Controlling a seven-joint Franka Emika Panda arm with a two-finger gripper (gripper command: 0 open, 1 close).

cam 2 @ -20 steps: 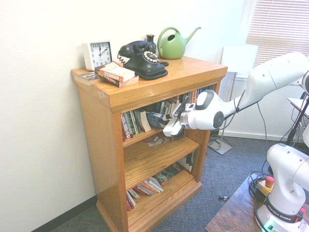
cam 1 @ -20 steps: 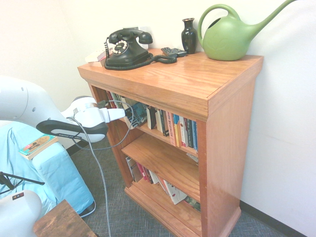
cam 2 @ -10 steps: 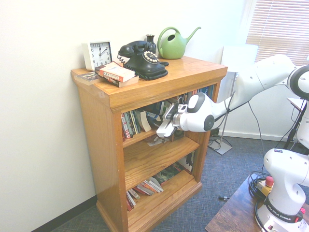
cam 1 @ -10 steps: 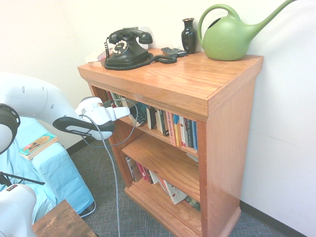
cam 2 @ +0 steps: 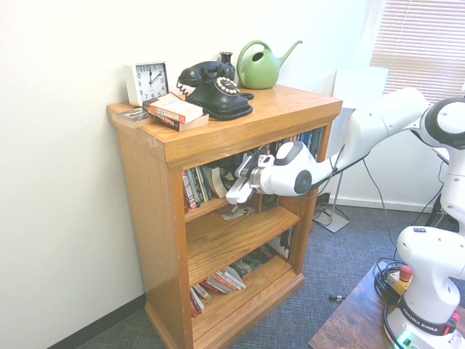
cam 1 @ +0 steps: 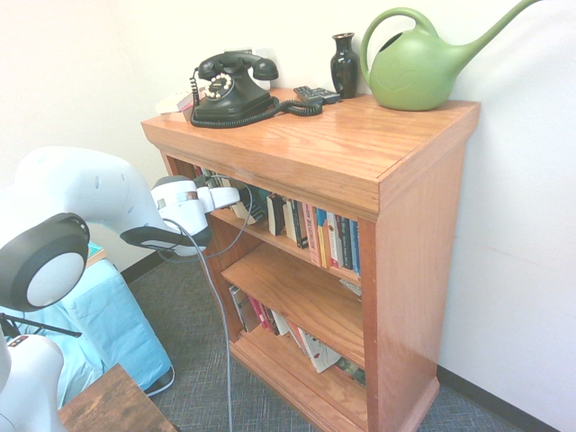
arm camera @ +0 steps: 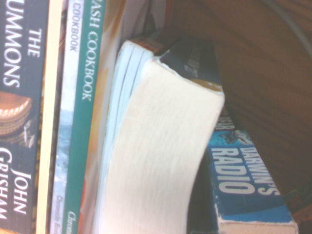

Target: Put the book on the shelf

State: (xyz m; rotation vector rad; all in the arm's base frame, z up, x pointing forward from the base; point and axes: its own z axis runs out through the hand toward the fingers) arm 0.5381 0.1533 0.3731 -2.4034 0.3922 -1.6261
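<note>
While clamped tight on the book [arm camera: 248, 180], hold that squeeze firm and do not loosen until the paperback has support under it. Hand [cam 1: 236, 196] now at the mouth of the shelf [cam 2: 205, 208], pointing in and slightly down, at the end of the row of upright books [cam 1: 324, 236] nearest the arm. Blue cover with white lettering close up in the wrist view, apparently the held volume, already just inside the opening; exact depth hard to judge from the outer views.

Go in slowly and straight. Mind the thick cream-paged book [arm camera: 161, 146] leaning right beside the blue cover: likely to be shoved over or pushed back if brushed hard. Steer for the gap between that leaning book and the wood panel [arm camera: 273, 63] on the other side, which looks narrow. Lower gently so the bottom edge meets the board before any release; a drop from height could tip the paperback forward off the front lip. Watch for the cover snagging on a neighbour. Once resting and propped, part the fingers only a little, then back out along the same line without hooking the spine.
</note>
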